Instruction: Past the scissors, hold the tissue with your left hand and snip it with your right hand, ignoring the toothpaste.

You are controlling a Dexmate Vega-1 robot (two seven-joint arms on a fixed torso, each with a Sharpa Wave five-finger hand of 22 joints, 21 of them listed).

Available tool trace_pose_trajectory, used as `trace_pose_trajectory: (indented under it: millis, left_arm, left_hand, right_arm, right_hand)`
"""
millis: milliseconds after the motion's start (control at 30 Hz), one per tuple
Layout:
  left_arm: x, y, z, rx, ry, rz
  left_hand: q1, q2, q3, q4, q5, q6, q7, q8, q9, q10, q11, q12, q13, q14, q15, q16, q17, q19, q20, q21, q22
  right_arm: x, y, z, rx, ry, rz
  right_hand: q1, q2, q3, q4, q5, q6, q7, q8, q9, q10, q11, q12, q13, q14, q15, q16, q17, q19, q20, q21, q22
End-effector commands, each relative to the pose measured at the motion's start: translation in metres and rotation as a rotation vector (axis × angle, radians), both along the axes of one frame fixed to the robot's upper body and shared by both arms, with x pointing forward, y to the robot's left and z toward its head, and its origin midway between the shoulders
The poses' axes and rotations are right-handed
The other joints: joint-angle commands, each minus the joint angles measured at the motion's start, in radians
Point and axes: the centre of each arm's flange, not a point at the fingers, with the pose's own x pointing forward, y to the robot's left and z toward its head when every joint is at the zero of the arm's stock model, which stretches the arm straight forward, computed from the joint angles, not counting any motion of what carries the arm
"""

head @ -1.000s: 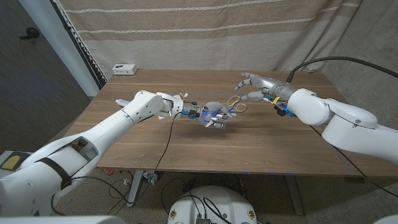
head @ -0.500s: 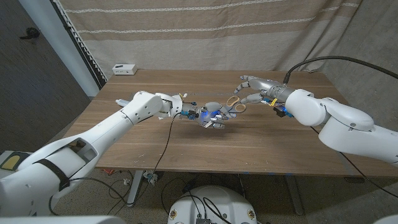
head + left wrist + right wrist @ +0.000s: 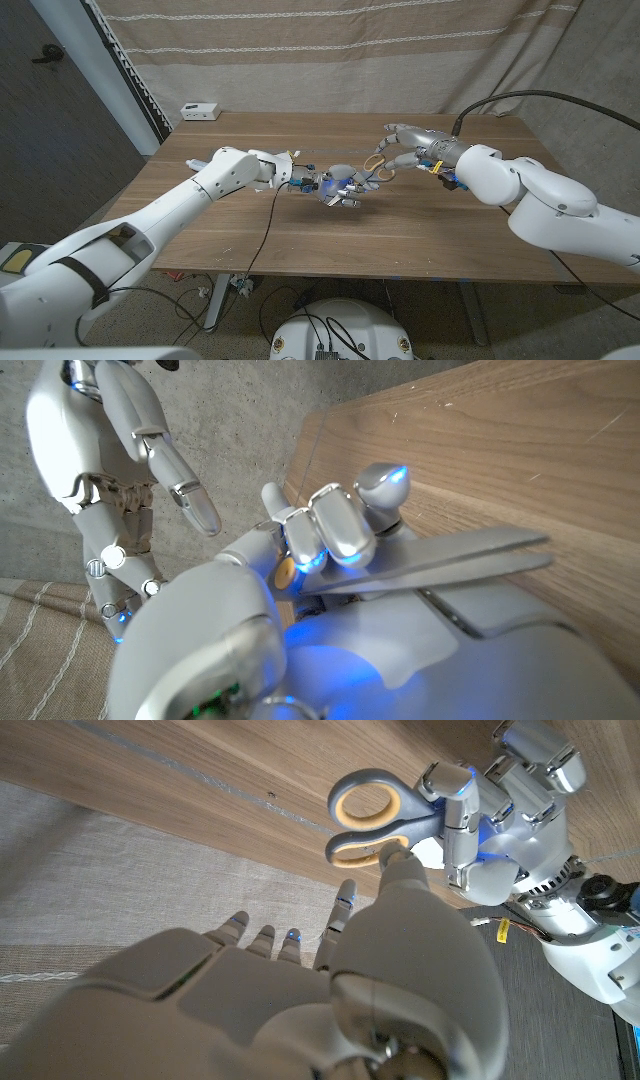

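Observation:
My left hand hovers over the middle of the table and grips the scissors by the blades, with the handles pointing at my right hand. In the left wrist view the closed grey blades run out from under its curled fingers. The grey handles with orange inner rings show in the right wrist view. My right hand has its fingers apart, and one fingertip is at the lower ring. It holds nothing.
A small white box sits at the table's far left edge. A white object lies behind my left forearm, partly hidden; I cannot tell what it is. A striped curtain hangs behind the table.
My right hand has barely moved and is still near the scissor handles. The left hand and the scissors have stayed in place.

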Motion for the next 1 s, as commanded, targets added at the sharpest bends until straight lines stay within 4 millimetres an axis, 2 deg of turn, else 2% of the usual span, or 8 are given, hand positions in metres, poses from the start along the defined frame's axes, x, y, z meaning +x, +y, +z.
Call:
trace_pose_trajectory:
  millis: [33, 400, 633, 1000]
  left_arm:
    - [-0.0026, 0.0024, -0.0005, -0.005, 0.000, -0.010]
    - [-0.0030, 0.0052, -0.0021, -0.005, 0.003, -0.011]
    - [-0.0037, 0.0061, -0.0013, -0.011, 0.010, -0.016]
    - [-0.0054, 0.0063, -0.0019, -0.010, -0.001, -0.029]
  left_hand:
    - [0.011, 0.000, 0.001, -0.003, 0.005, 0.011, 0.002, 0.002, 0.002, -0.002, -0.003, 0.005, 0.005, 0.000, 0.001, -0.001, 0.004, -0.003, -0.064, 0.001, -0.001]
    - [0.012, 0.000, 0.000, -0.005, 0.005, 0.005, -0.001, 0.000, -0.002, -0.005, -0.003, 0.005, 0.005, -0.002, 0.001, -0.010, -0.005, -0.007, -0.064, 0.001, -0.004]
    - [0.012, 0.000, -0.004, -0.004, 0.004, 0.002, -0.002, -0.001, -0.004, -0.008, -0.002, 0.004, 0.005, -0.002, 0.001, -0.014, -0.007, -0.017, -0.064, -0.012, -0.027]
    - [0.013, -0.002, -0.010, -0.006, 0.006, 0.020, -0.005, -0.005, -0.026, -0.008, -0.004, 0.003, 0.004, -0.005, 0.001, -0.027, -0.015, -0.021, -0.063, -0.016, -0.059]
  right_arm:
    - [-0.0005, 0.0045, -0.0049, -0.041, -0.017, -0.026]
    - [0.0008, 0.0117, -0.0076, -0.086, -0.042, -0.037]
    - [0.0054, 0.0119, -0.0108, -0.100, -0.041, -0.049]
    - [0.0062, 0.0117, -0.0144, -0.112, -0.027, -0.057]
  right_hand:
    - [0.000, -0.001, -0.006, -0.003, 0.007, 0.018, -0.001, 0.011, 0.005, 0.003, -0.014, 0.012, 0.003, -0.142, -0.010, 0.004, 0.001, -0.053, -0.007, 0.008, 0.003]
    - [0.011, 0.003, -0.008, -0.005, 0.008, 0.037, -0.006, 0.022, 0.011, 0.022, -0.027, 0.019, 0.003, -0.124, -0.025, 0.007, 0.001, -0.036, -0.015, 0.012, 0.003]
    - [0.021, 0.006, -0.007, -0.008, 0.009, 0.044, -0.019, 0.027, 0.014, 0.028, -0.035, 0.022, 0.002, -0.116, -0.031, 0.007, 0.000, -0.026, -0.020, 0.014, 0.002]
    - [0.032, 0.010, -0.005, -0.011, 0.012, 0.050, -0.016, 0.032, 0.017, 0.036, -0.036, 0.024, 0.002, -0.110, -0.031, 0.007, 0.000, -0.019, -0.021, 0.014, 0.002]
